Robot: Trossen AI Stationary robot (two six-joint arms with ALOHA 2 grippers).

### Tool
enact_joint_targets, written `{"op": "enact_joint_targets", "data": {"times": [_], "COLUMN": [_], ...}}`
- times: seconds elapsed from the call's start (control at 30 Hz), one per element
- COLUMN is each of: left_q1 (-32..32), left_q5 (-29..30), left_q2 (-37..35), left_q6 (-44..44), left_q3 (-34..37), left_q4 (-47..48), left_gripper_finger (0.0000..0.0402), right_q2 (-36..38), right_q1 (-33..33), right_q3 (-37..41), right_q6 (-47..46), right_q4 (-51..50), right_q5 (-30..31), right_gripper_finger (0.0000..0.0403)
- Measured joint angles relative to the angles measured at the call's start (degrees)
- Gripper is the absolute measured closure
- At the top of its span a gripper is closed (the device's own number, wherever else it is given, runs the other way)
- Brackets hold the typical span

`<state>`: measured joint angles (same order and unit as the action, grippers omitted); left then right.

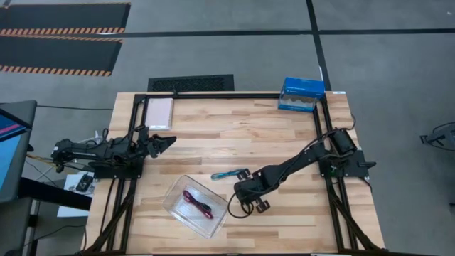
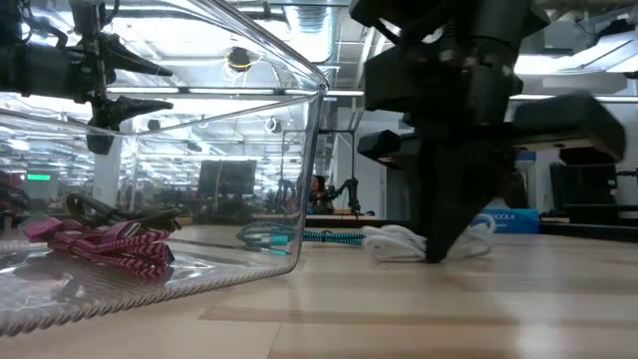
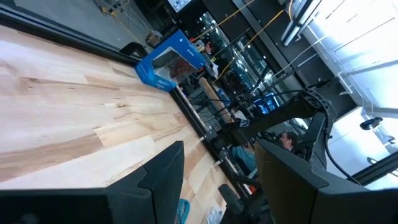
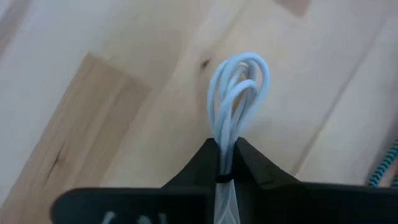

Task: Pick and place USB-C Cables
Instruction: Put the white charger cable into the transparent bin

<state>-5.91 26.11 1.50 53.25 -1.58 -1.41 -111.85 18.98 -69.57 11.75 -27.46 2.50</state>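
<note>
My right claw (image 4: pixel 227 163) pinches the white cable (image 4: pixel 239 93) against the worktop (image 1: pixel 284 135), its loops fanning out just past my fingertips; my left claw (image 1: pixel 162 141) waits open.

My table (image 1: pixel 284 135) is pale wood planks inside a black frame. On it, near the front and left of centre, sits a clear tray (image 1: pixel 173 198) (pink cable (image 1: pixel 199 207) and dark cable (image 1: pixel 190 199) coiled inside it). Just right of the tray, the teal cable (image 1: pixel 226 174) lies on the bare wood, and the white cable (image 4: pixel 239 87) rests beside it. At the far right corner stands a blue box (image 1: pixel 301 94); at the far left, a pale flat pad (image 1: pixel 159 112).
</note>
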Motion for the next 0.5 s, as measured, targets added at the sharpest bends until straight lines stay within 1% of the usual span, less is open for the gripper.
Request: {"op": "enact_joint_targets", "data": {"times": [0.13, 0.27, 0.4, 0.5], "left_q1": [0.0, 0.0, 0.02, 0.02], "left_q5": [0.17, 0.2, 0.2, 0.22], "left_q2": [0.0, 0.0, 0.0, -0.02], "left_q6": [0.04, 0.07, 0.11, 0.39], "left_q3": [0.0, 0.0, 0.0, 0.0], "left_q4": [0.0, 0.0, 0.0, 0.0], "left_gripper_finger": [0.0216, 0.0216, 0.0216, 0.0216], "right_q2": [-0.02, 1.18, 5.51, 10.11], "right_q1": [0.34, 0.44, 0.44, 0.36], "right_q3": [-0.58, -1.17, -1.42, -1.41], "right_q6": [-3.14, -5.14, -6.92, -7.48], "right_q4": [-0.17, -0.73, -0.84, -2.06], "right_q5": [-0.41, -0.47, -0.5, 0.94], "right_gripper_finger": [0.0389, 0.0392, 0.039, 0.0393]}}
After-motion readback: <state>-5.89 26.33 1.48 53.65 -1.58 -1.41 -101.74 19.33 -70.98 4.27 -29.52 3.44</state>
